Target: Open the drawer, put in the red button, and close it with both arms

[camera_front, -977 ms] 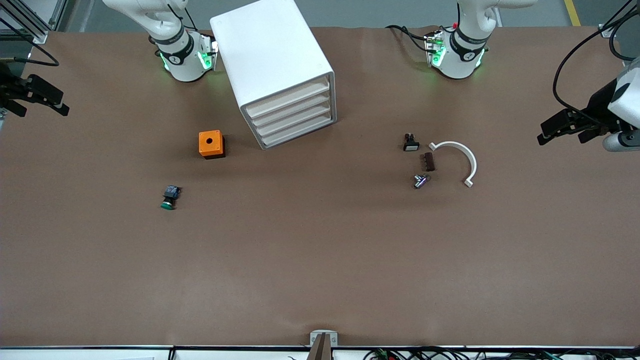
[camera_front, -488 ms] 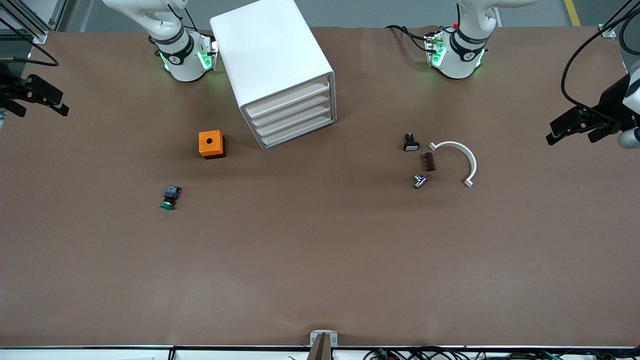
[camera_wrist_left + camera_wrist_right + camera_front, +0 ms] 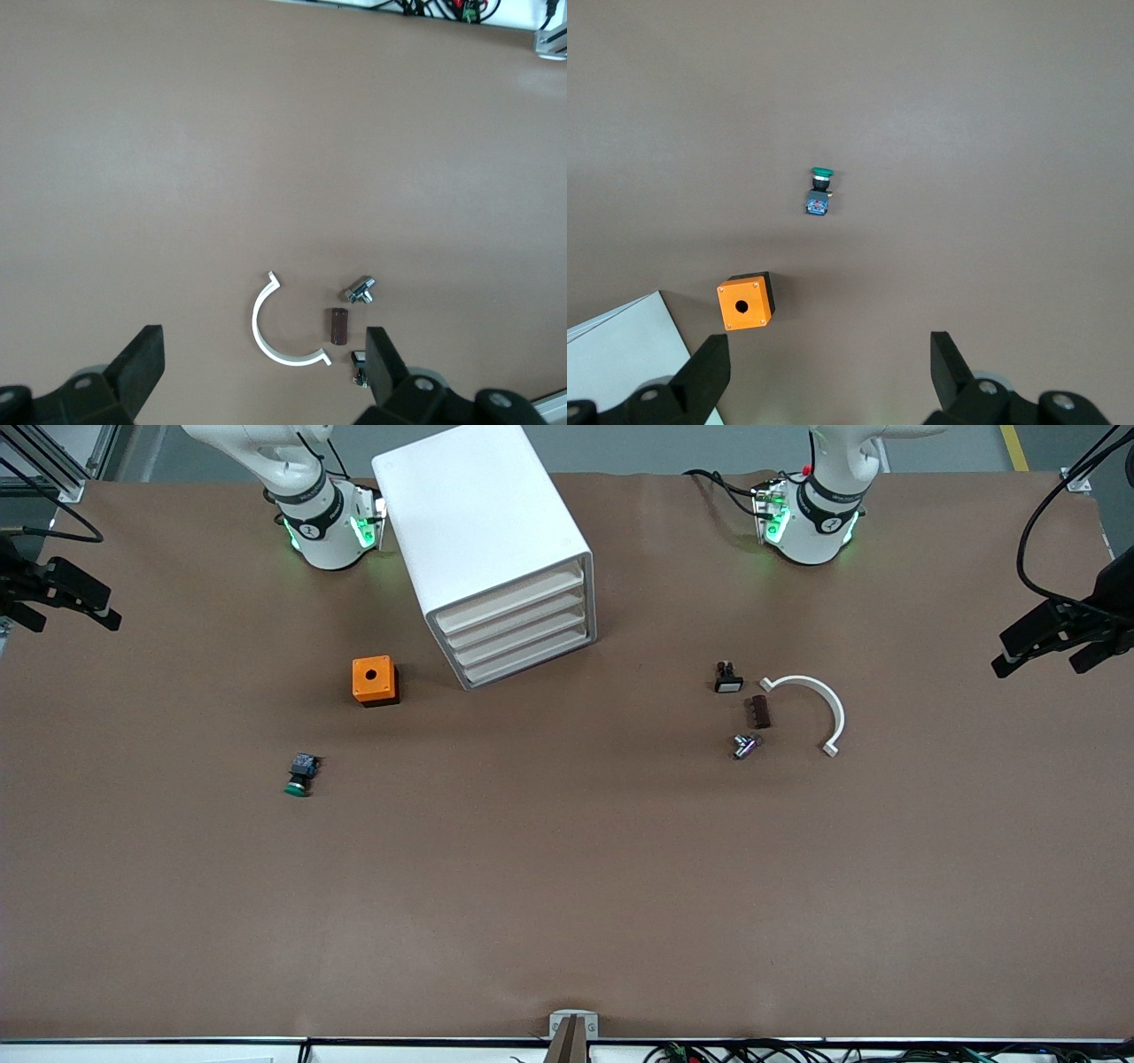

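Observation:
The white cabinet (image 3: 483, 540) stands between the arm bases, and all four of its drawers (image 3: 518, 624) are shut. The red button shows in no view. A like button with a green cap (image 3: 300, 773) lies toward the right arm's end and shows in the right wrist view (image 3: 820, 189). My left gripper (image 3: 1036, 664) is open and empty, up in the air over the table edge at the left arm's end; it also shows in the left wrist view (image 3: 263, 347). My right gripper (image 3: 78, 625) is open and empty over the right arm's end of the table; it also shows in the right wrist view (image 3: 830, 350).
An orange box with a hole (image 3: 375, 680) sits beside the cabinet, nearer the camera, and also shows in the right wrist view (image 3: 745, 301). Toward the left arm's end lie a white arc (image 3: 833, 708), a brown block (image 3: 759, 711), a metal piece (image 3: 744, 746) and a small black switch (image 3: 728, 679).
My left gripper has drawn back toward the left arm's end of the table, with less of the arm in view. The right arm has not moved.

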Robot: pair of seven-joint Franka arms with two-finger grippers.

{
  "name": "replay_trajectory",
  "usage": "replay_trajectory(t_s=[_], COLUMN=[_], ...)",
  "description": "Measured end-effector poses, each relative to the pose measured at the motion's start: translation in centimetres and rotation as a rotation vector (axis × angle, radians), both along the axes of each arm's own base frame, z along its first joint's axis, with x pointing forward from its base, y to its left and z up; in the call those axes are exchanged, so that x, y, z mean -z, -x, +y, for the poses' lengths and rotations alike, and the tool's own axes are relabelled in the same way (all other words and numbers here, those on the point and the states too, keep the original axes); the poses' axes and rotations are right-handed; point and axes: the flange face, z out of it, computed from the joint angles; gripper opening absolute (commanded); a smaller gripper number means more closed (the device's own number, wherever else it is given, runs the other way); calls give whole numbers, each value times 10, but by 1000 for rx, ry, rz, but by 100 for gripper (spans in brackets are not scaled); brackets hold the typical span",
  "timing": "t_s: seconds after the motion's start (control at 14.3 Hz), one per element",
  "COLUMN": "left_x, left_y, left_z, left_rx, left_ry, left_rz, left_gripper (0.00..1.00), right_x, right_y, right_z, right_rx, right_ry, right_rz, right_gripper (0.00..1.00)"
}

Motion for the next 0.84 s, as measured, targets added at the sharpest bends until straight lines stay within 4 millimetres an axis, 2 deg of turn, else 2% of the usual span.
replay_trajectory(t_s=[0.14, 0.42, 0.84], left_x=[-1, 13, 10], left_y=[-4, -16, -14], left_z=[-2, -4, -4], left_rx=[3, 6, 8], left_ry=[-1, -4, -4], left_rz=[-4, 20, 41], left_gripper=[100, 100, 100], right_x=[0, 0, 0], right_y=[0, 0, 0], right_z=[0, -1, -8], right_rx=[1, 2, 14], right_ry=[0, 0, -1], right_rz=[0, -3, -5], right_gripper=[100, 100, 100])
